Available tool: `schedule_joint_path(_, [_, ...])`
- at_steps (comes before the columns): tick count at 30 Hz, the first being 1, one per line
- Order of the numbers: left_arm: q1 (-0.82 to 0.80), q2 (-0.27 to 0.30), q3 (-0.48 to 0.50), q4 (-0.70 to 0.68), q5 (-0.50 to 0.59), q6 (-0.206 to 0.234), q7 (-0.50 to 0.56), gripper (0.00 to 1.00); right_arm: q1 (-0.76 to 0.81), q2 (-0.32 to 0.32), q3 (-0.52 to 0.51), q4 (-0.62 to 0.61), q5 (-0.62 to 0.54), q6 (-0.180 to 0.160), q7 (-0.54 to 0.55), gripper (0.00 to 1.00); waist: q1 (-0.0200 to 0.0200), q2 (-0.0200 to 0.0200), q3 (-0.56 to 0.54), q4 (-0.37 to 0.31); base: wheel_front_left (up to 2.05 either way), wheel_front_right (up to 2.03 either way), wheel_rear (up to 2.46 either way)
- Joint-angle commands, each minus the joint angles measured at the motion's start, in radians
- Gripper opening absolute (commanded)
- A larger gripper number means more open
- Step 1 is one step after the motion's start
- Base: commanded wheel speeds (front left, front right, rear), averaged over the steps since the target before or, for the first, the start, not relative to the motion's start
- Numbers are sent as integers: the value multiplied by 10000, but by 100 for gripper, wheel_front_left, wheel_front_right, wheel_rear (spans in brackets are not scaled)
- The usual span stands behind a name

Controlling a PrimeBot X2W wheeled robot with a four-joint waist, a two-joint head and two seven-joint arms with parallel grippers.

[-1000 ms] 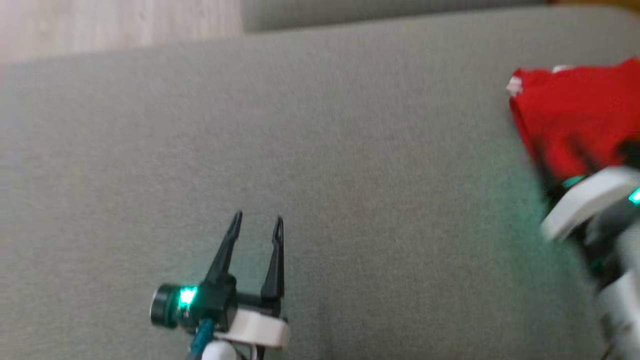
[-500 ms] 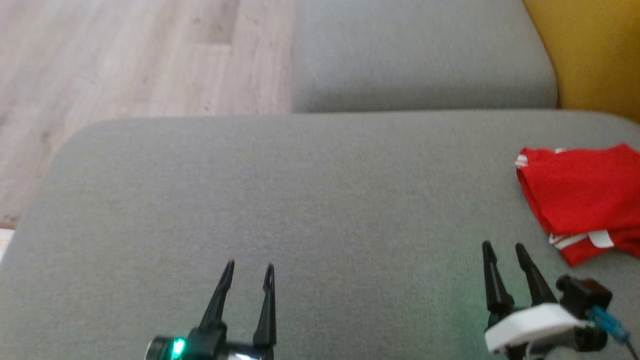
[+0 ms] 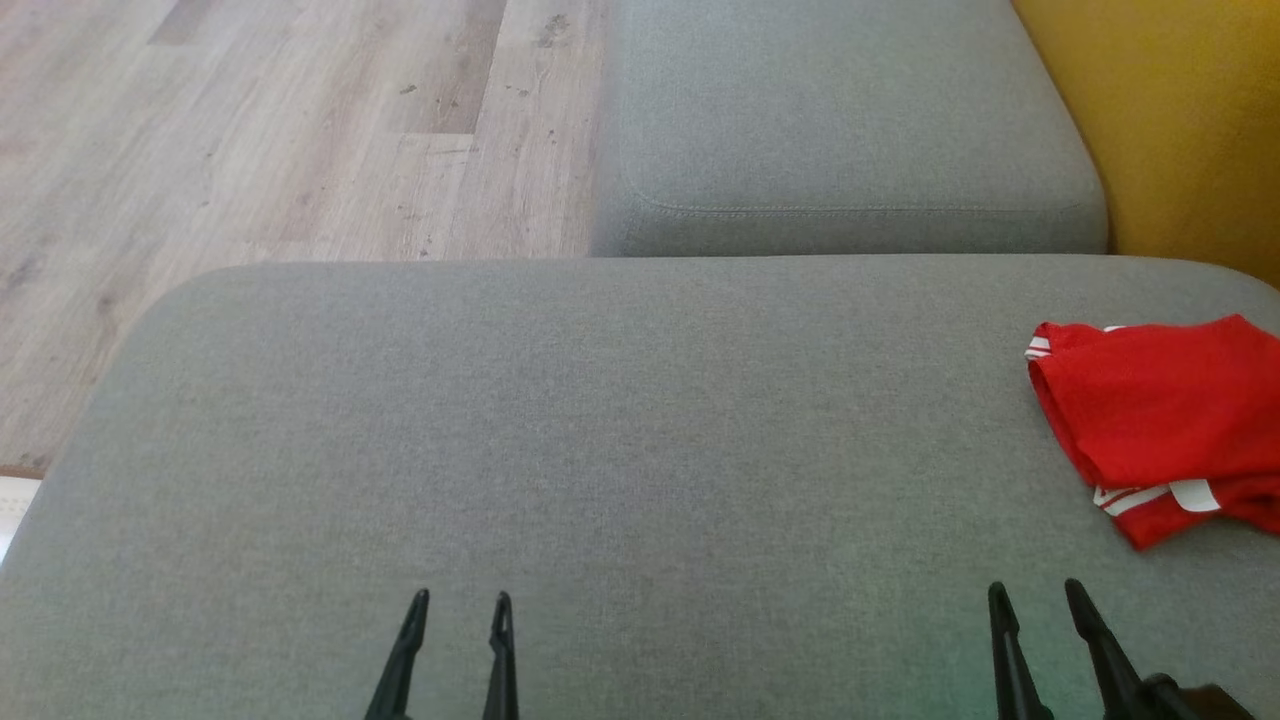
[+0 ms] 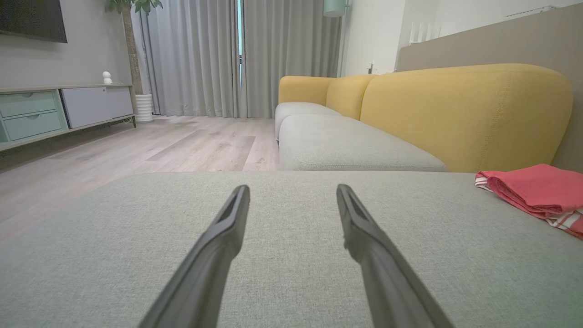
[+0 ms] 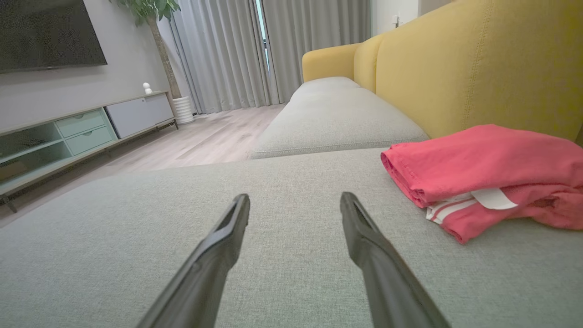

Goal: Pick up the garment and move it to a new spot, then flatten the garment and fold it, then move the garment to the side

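Both pairs of jaws are spread wide and empty. My left gripper [image 3: 460,598] and my right gripper [image 3: 1036,590] sit low over the grey seat cushion [image 3: 600,420] with nothing between the fingers. The red garment [image 3: 1150,420] lies ahead and off to the right of my right jaws, near them but apart, and well away from my left ones. It's a compact folded bundle by the yellow backrest [image 3: 1180,120].

By my reckoning the fold is done and the garment is set to the side, so the last step looks finished or as good as. The next move, I'd say, only calls for drawing both arms back without brushing that bundle. If the fold wants tidying, my right jaws are the nearer pair.

From the head camera I get the layout from above: bare cushion ahead of both jaws and wooden floor [image 3: 250,130] off to the left. My right wrist camera shows the bundle side-on, with stacked layers, a striped trim [image 5: 448,209] and a white label [image 5: 494,199] poking out low on the near side. My left wrist camera catches the garment far to the right, cut off at the edge, and grey curtains [image 4: 205,54] across the room.
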Motion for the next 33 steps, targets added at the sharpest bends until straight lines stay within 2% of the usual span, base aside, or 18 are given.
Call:
schedule_joint_path(1, [-420, -72, 450, -362, 84, -50, -95, 100, -480, -86, 239, -402, -80, -9, -134, 100, 1, -1, 13, -10, 0, 0, 0])
schedule_joint_path(6, [-477, -72, 462, -305, 90, -79, -95, 100, -517, -73, 254, -337, 24, -9, -134, 100, 1, -1, 6, 4, 0, 0, 0])
schedule_joint_path(7, [2, 0, 165, -2, 17, -56, 0, 0, -14, 4, 23, -27, 21, 0, 0, 0, 1, -1, 5, 2, 0, 0, 0])
schedule_joint_path(13, [90, 4, 192, 495, -31, -53, 50, 0, 96, 3, 48, 631, 71, 0, 26, 0, 1, -1, 13, -5, 0, 0, 0])
schedule_joint_path(33, [-495, 141, 697, 708, -2576, -486, 471, 0, -591, -126, -24, 735, 2499, -2, 477, 0, 1, -1, 231, -171, 0, 0, 0])
